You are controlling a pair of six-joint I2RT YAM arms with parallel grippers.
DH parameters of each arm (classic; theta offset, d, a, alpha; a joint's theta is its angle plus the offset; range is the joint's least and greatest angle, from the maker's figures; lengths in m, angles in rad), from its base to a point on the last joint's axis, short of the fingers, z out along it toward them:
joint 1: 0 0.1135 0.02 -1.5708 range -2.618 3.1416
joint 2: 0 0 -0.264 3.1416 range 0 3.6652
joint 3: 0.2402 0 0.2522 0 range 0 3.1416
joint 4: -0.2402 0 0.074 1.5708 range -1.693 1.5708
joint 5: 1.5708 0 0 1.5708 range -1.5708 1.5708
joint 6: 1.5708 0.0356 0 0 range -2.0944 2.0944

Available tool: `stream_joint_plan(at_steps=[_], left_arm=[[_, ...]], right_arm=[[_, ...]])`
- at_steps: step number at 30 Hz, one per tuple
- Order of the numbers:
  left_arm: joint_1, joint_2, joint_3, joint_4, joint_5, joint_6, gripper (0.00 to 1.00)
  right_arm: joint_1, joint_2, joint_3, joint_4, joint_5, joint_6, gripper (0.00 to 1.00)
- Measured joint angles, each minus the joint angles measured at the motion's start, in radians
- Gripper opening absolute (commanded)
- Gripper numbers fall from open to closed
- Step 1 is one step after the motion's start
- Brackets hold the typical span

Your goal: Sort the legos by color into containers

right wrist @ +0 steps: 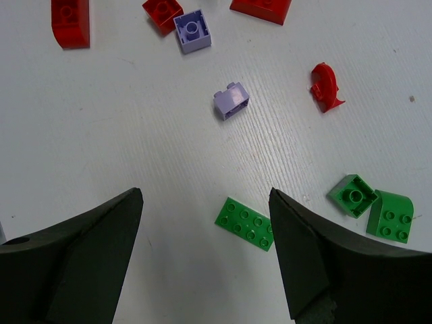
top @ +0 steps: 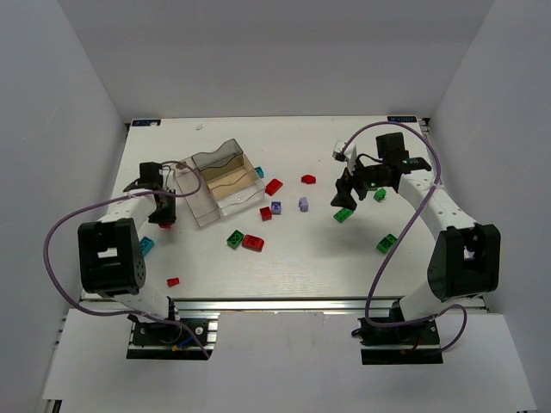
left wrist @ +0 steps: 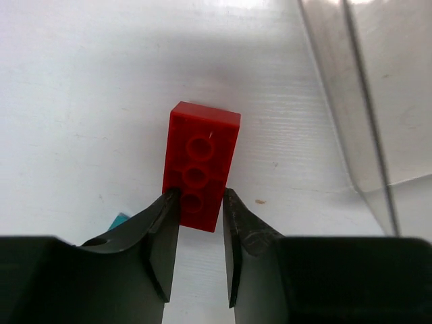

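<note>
My left gripper (top: pixel 163 209) stands just left of the clear box (top: pixel 203 209). In the left wrist view it (left wrist: pixel 201 197) is shut on the near end of a red brick (left wrist: pixel 202 152), which is turned underside up. My right gripper (top: pixel 344 200) is open and empty. In the right wrist view it (right wrist: pixel 206 202) hovers over a flat green brick (right wrist: pixel 246 223), which lies near the right finger. That green brick (top: pixel 343 215) lies right of the table's middle. Red, green, purple and cyan bricks lie scattered around.
The box's smoky lid (left wrist: pixel 364 101) is close to the right of the held brick. Purple bricks (right wrist: pixel 231 100) (right wrist: pixel 192 30), red bricks (right wrist: pixel 70 20) (right wrist: pixel 327 88) and green bricks (right wrist: pixel 353 195) (right wrist: pixel 390 216) lie round the right gripper. A cyan brick (top: pixel 146 246) lies by the left arm.
</note>
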Motion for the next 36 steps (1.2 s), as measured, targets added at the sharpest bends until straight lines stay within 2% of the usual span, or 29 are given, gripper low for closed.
stream_joint_plan(at_steps=[5,10,13,20,23,24,25,26,28,30,33,34,36], left_arm=[[0.000,-0.130,0.047,-0.022,0.016,-0.059,0.39],[-0.006,-0.265,0.092,0.024,0.095,-0.155,0.40],[-0.009,-0.252,0.104,0.058,0.176,-0.221,0.40],[-0.020,-0.092,0.104,0.121,0.317,-0.378,0.43],[-0.021,-0.040,0.120,0.132,0.352,-0.411,0.57],[-0.021,-0.023,0.132,0.137,0.362,-0.418,0.73],[-0.021,-0.006,0.145,0.141,0.369,-0.422,0.80],[-0.021,0.010,0.159,0.143,0.373,-0.426,0.84],[-0.021,0.032,0.182,0.142,0.377,-0.438,0.86],[-0.021,0.044,0.193,0.142,0.380,-0.443,0.85],[-0.021,0.045,0.195,0.141,0.382,-0.449,0.68],[-0.021,0.045,0.195,0.141,0.387,-0.448,0.56],[-0.021,0.045,0.195,0.142,0.394,-0.452,0.47]], right_arm=[[0.000,0.000,0.000,0.000,0.000,0.000,0.80],[0.000,0.000,0.000,0.000,-0.002,0.002,0.80],[0.000,0.000,0.000,0.000,-0.004,0.002,0.80],[0.000,0.000,0.000,0.000,-0.004,0.002,0.80],[0.000,0.000,0.000,0.001,-0.004,0.002,0.80],[0.000,0.000,0.000,0.001,-0.004,0.003,0.80],[0.000,0.000,0.000,0.001,-0.004,0.005,0.80],[0.000,0.000,0.000,0.001,-0.004,0.006,0.80],[0.000,0.000,0.000,0.001,-0.004,0.009,0.80],[0.002,0.000,0.000,0.001,-0.004,0.010,0.80],[0.006,0.000,0.000,0.001,-0.004,0.008,0.80],[0.006,0.000,0.000,0.001,-0.005,0.006,0.80],[0.009,0.000,0.000,0.000,-0.005,0.002,0.80]])
